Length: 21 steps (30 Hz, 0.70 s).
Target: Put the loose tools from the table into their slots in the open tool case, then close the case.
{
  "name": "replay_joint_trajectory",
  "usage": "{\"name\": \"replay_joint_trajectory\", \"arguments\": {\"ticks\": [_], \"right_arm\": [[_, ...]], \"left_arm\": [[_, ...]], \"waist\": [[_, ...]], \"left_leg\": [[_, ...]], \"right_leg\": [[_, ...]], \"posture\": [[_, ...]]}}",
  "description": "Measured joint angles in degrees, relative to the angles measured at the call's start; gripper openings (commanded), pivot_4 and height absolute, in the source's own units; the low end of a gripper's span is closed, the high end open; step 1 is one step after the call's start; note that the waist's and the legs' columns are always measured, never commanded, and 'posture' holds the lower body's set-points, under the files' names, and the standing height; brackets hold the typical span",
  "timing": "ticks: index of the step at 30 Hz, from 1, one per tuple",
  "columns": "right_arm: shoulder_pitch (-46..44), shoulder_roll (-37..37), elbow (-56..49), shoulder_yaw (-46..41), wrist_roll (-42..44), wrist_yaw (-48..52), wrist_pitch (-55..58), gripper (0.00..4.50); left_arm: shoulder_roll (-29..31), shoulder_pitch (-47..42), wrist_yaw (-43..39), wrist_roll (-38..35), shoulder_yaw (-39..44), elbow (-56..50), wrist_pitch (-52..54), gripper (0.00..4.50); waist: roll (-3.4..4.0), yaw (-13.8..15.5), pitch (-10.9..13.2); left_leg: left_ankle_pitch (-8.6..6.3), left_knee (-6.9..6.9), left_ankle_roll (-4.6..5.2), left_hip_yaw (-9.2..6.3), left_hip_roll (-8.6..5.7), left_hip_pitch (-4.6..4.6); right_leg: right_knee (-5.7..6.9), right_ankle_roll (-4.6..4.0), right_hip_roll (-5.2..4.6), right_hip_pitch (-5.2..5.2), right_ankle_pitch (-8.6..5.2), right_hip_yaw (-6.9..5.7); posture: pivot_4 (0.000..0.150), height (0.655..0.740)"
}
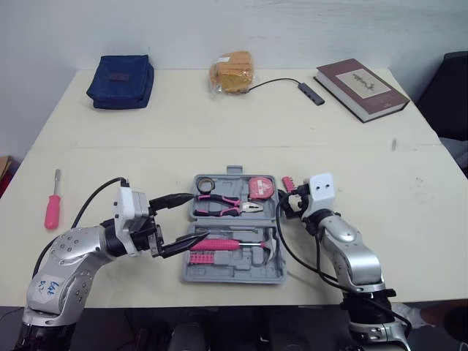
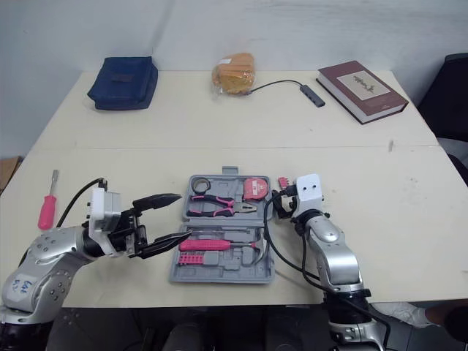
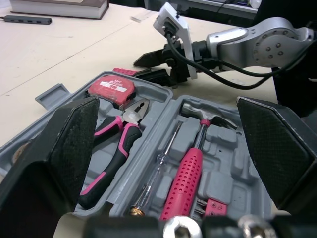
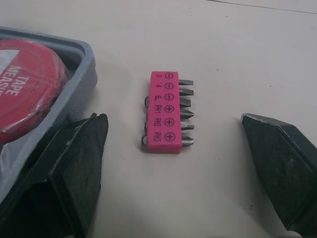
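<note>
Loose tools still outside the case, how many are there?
2. A pink-handled screwdriver lies near the table's left edge; a pink bit holder lies just right of the tool case, before the right end effector. Others could be hidden.

Both arms [image 1: 66,256] silver-grey metal shells w/ small dark screws [image 3: 270,43]; white cam box [image 1: 322,188] at each wrist; black cables [image 1: 93,196] looped along; black fingers [image 3: 74,134], textured pads [image 3: 270,144]; blue handwritten mark [image 1: 45,287] on L arm

tape measure [image 4: 25,84] cropped (label too), book [image 3: 59,7] cropped
</note>
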Motion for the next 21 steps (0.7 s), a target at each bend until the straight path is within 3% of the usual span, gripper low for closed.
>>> {"name": "replay_joint_trajectory", "arguments": {"ticks": [1,4,10,17,21], "right_arm": [[-0.32,0.00,0.50,-0.08,0.03,0.21,-0.16,4.50],[-1.34,0.05,1.82,-0.13,0.35,0.73,-0.37,3.77],[-1.30,0.48,1.72,-0.09,0.69,1.47,-0.07,0.82],[-0.22,0.67,0.79,-0.94,1.62,1.67,-0.94,0.81],[-0.26,-3.46,-1.21,-4.19,3.75,6.72,-7.07,0.81]], "left_arm": [[0.19,0.08,-0.62,-0.09,-0.25,0.00,0.14,4.48],[0.93,0.09,-2.79,-0.62,-1.24,-0.06,0.70,4.50],[1.09,0.01,-3.76,-0.65,-1.89,-0.32,0.84,4.50],[2.04,-0.44,-5.08,-0.68,-1.92,-0.39,1.48,4.50],[2.34,-3.14,-7.30,-0.54,-1.79,0.87,-0.06,4.50]], "waist": [[0.00,0.01,0.00],[0.00,-0.02,0.00],[0.00,0.00,0.00],[0.00,0.07,0.00],[0.23,0.55,0.17]], "left_leg": [[0.00,0.00,0.00,0.00,0.00,0.00],[0.00,0.00,0.00,0.00,0.00,0.01],[0.00,0.00,0.00,-0.05,0.01,0.00],[-0.01,-0.01,0.00,-0.06,0.00,-0.01],[0.00,0.01,0.05,-0.02,-0.09,-0.09]], "right_leg": [[-0.01,0.00,0.00,0.00,0.00,0.00],[0.01,0.00,0.00,0.01,0.00,0.01],[-0.01,-0.01,-0.01,0.02,0.00,0.04],[-0.02,-0.01,-0.02,0.02,0.00,0.05],[-0.08,0.04,-0.05,-0.01,0.03,-0.02]], "posture": [[0.150,0.7400],[0.150,0.7400],[0.150,0.7400],[0.150,0.7400],[0.150,0.7400]]}}
